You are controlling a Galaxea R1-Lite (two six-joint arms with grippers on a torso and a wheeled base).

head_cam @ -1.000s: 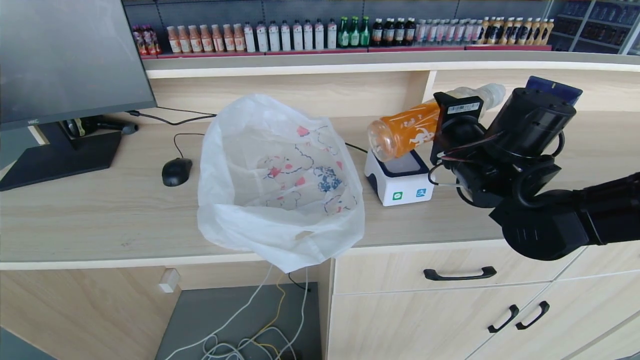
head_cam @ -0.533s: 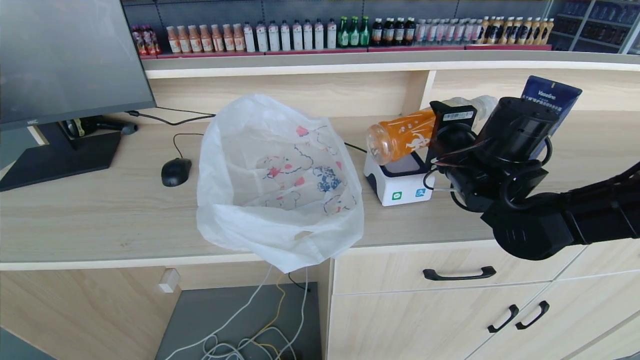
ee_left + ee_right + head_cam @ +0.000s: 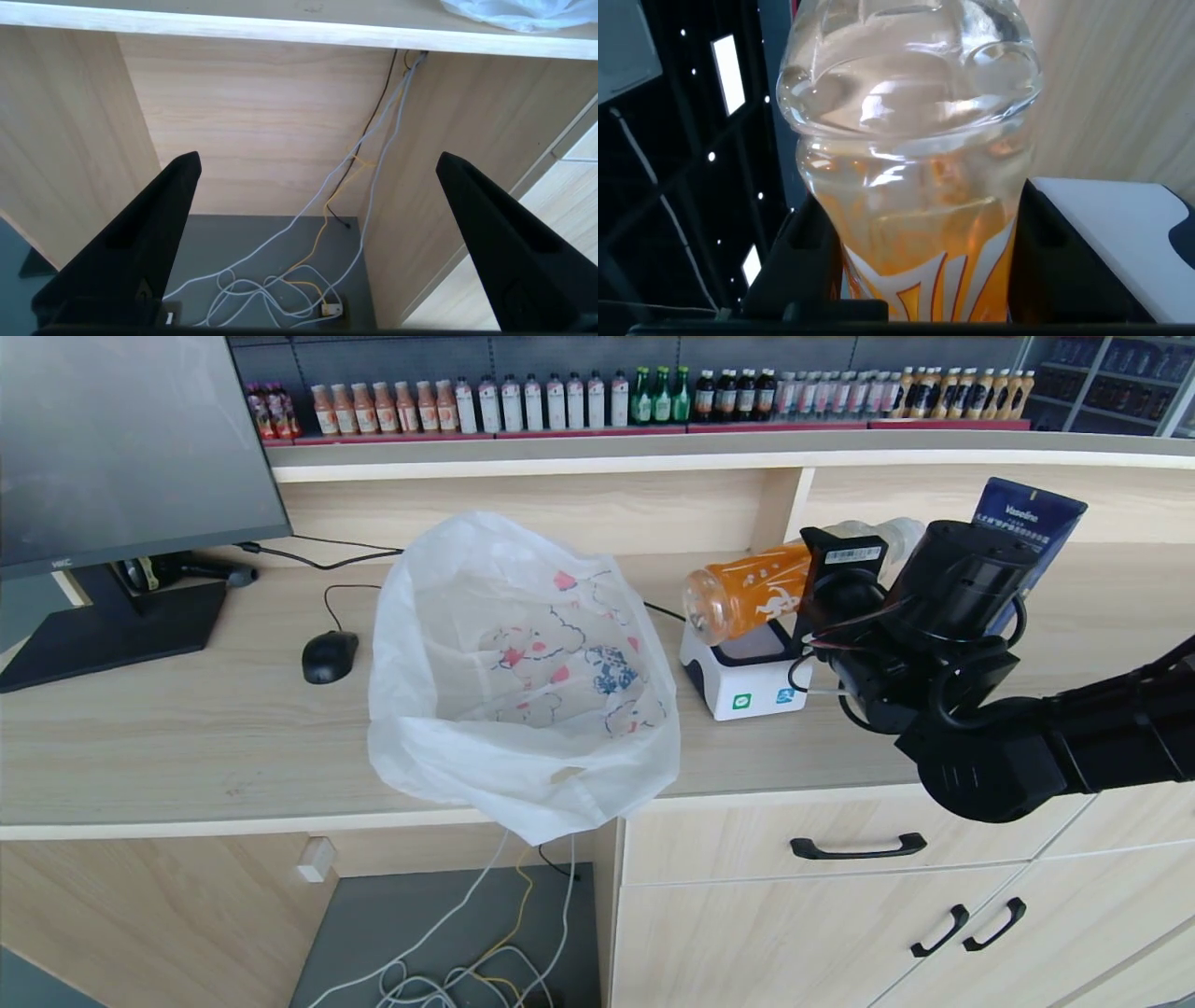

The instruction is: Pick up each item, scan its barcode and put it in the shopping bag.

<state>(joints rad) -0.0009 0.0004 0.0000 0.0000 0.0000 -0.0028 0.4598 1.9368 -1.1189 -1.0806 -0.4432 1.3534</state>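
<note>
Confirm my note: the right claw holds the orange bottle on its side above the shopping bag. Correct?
Not quite. The right claw holds the orange bottle on its side above the white scanner, not the shopping bag, which sits beside the scanner. The head view shows it.

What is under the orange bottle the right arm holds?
The white scanner box on the counter, its dark top window facing the orange bottle. The bottle hides the window's rear part; any gap between them cannot be judged.

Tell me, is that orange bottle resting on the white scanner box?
Cannot tell. In the head view the orange bottle, held in the right claw, overlaps the scanner top; no gap or contact shows plainly.
</note>
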